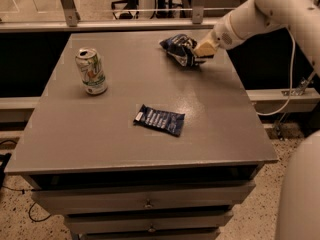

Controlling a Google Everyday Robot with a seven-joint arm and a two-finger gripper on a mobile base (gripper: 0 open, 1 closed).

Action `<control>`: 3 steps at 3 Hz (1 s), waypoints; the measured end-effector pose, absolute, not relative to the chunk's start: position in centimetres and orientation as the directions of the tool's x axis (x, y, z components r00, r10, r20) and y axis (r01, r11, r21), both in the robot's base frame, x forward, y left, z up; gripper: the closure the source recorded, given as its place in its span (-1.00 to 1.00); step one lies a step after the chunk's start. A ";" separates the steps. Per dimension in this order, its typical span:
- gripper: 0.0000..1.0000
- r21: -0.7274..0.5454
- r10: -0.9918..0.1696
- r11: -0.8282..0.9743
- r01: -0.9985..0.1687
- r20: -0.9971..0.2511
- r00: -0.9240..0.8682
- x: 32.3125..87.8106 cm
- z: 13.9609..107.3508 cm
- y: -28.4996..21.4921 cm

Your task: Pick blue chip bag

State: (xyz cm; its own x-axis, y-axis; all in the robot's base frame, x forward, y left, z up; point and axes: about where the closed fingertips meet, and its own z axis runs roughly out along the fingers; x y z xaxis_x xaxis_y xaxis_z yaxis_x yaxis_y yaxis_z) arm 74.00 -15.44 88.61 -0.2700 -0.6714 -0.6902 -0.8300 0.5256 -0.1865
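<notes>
The blue chip bag point(179, 48) is a crumpled dark blue foil bag with white lettering. It is at the far right of the grey table top point(120, 149). My gripper point(202, 53) comes in from the right on the white arm point(250, 16). Its tan fingers point(205, 47) are closed on the bag's right end. The bag looks bunched up where it is held, and its lower edge is at or just above the table.
A smaller flat dark blue packet point(160, 120) lies in the middle of the table. A green and white can point(91, 71) stands upright at the left. A metal rail point(100, 11) runs behind the table. Drawers point(145, 201) are below the front edge.
</notes>
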 end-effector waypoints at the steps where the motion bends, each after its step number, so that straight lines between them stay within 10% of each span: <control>1: 1.00 -0.232 -0.653 0.478 -0.847 -0.739 -0.166 71.6 93.3 -14.3; 3: 1.00 -0.234 -0.591 0.359 -0.903 -0.806 -0.026 65.1 100.7 -10.9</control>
State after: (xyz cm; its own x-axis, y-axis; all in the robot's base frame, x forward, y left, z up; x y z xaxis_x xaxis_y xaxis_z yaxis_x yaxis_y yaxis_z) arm 65.07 -10.91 100.67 -0.0258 -0.5913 -0.8061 -0.9034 0.3590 -0.2344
